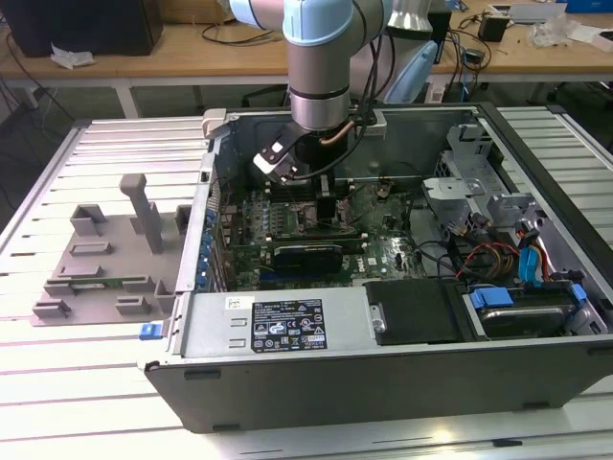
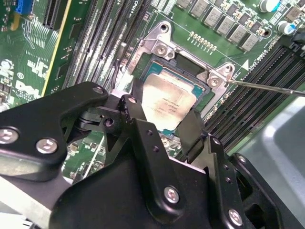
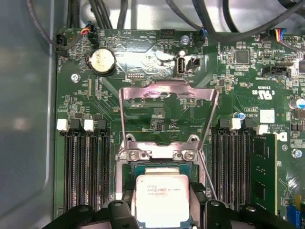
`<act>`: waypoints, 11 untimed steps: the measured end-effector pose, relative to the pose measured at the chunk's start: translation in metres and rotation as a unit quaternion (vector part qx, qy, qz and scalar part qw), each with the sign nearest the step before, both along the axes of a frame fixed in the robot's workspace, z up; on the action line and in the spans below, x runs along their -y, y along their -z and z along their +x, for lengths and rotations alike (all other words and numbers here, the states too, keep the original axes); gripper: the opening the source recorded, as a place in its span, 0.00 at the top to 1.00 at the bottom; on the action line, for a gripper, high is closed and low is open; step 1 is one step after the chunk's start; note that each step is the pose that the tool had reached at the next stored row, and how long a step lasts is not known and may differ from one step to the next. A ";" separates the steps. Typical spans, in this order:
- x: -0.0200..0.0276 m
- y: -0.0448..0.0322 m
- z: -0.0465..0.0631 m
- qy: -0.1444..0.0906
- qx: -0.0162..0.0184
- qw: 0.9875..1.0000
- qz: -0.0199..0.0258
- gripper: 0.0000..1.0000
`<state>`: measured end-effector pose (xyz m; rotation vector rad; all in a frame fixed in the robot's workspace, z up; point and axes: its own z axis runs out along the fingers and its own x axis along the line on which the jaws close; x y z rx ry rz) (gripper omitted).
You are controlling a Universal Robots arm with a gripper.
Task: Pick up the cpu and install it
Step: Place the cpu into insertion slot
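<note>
**Cpu gripped at the open socket**

The slatted metal bench point(image 1: 96, 134) is carrying an open computer case point(image 1: 383, 383) lying on its side. A white sticker point(image 1: 287, 326) is showing on the case's near wall, its print too fine for me to read. Toward the exterior view's left, a grey tray point(image 1: 120, 264) of plastic blocks is sitting just beside the case. The arm point(image 1: 321, 57) is reaching straight down into the case, its wrist pointing at the green motherboard point(image 3: 157, 47), which is bearing white lettering and small marks across its surface. In the first wrist view the socket frame point(image 3: 167, 90) is standing swung open. Rows of black memory slots point(image 3: 88, 162) are flanking it on both sides, and a round silver battery point(image 3: 101, 61) is sitting beyond it. The black jaws are clamping the cpu point(image 3: 162, 200) by two opposite edges, holding it flat right at the socket's opening; whether it is fully seated, I cannot tell. In the second wrist view the cpu point(image 2: 167, 102) is showing lines of dark print on its silvery top, and a thin metal lever point(image 2: 267, 87) is sticking out from the socket's corner.
</note>
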<state>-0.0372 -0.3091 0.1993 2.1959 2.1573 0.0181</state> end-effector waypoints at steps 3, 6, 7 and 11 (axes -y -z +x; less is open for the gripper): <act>0.0000 0.0000 0.000 0.004 0.000 1.000 0.000 0.47; 0.0000 0.0000 0.000 0.004 0.000 1.000 0.004 0.47; 0.0000 0.0000 0.000 0.004 0.000 1.000 0.004 0.47; 0.0002 0.0005 0.000 0.004 0.000 1.000 0.004 0.47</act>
